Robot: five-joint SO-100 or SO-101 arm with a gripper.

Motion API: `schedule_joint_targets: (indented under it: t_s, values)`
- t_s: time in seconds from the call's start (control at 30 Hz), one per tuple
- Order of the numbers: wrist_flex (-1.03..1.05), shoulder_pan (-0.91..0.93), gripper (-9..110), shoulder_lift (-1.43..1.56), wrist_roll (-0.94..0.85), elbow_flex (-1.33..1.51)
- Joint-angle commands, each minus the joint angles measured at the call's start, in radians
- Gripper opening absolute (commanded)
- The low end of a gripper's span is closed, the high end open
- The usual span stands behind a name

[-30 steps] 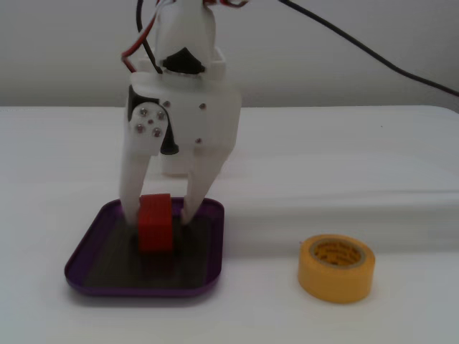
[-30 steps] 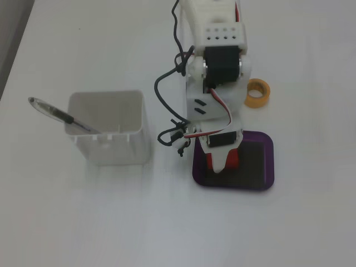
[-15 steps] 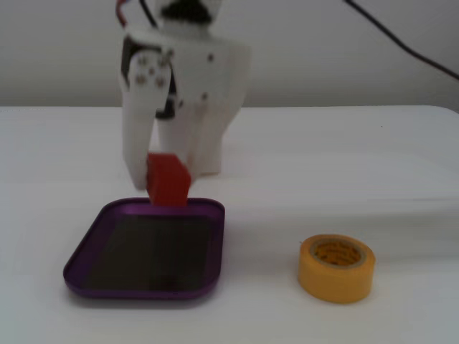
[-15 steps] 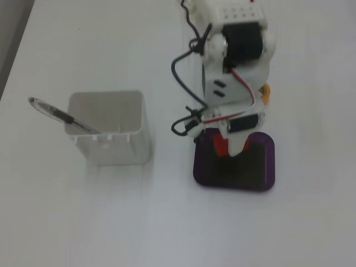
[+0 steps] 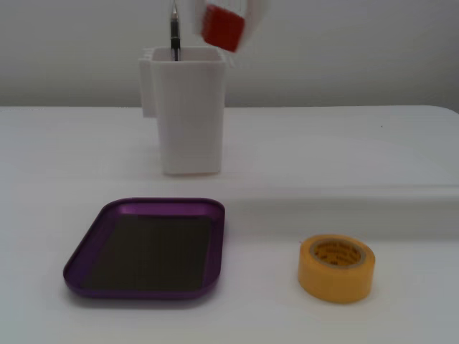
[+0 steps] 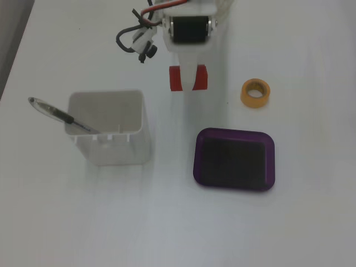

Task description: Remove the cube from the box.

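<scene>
The dark print inside the yellow tape roll (image 5: 336,267) is too blurred to read.

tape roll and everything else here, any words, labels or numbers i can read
Yellow tape roll: dark print on the inner core, too blurred to read in either fixed view.
Cube, box, white container, pen: no text visible.

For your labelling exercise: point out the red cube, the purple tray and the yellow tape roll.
cube (image 5: 221,27): a fixed view, front face.
purple tray (image 6: 233,132): a fixed view, far rim.
yellow tape roll (image 5: 336,278): a fixed view, outer side wall.
</scene>
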Motion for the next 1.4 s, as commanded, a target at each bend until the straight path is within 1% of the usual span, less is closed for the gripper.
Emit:
schedule_joint_targets:
  t_s: [0.0, 0.17, 0.4, 0.53, 0.63, 0.8, 1.0, 1.13, 1.37]
  values:
    - [-0.046, 0.046, -1, 0.167, 0.002, 0.204]
    - [-0.161, 0.055, -1, 0.342, 0.002, 0.548]
    - [-0.472, 0.057, -1, 0.555, -0.002, 1.072]
    - [-0.611, 0.046, -1, 0.607, -0.002, 1.259]
    - [-0.673, 0.046, -1, 0.611, -0.005, 1.319]
    - [-0.749, 0.044, 0, 0.609, -0.002, 1.331]
    - [-0.808, 0.043, 0, 0.607, 0.000, 1.388]
    - [-0.865, 0.005, 0, 0.611, 0.000, 1.451]
    - [-0.862, -0.009, 0, 0.612, 0.000, 1.447]
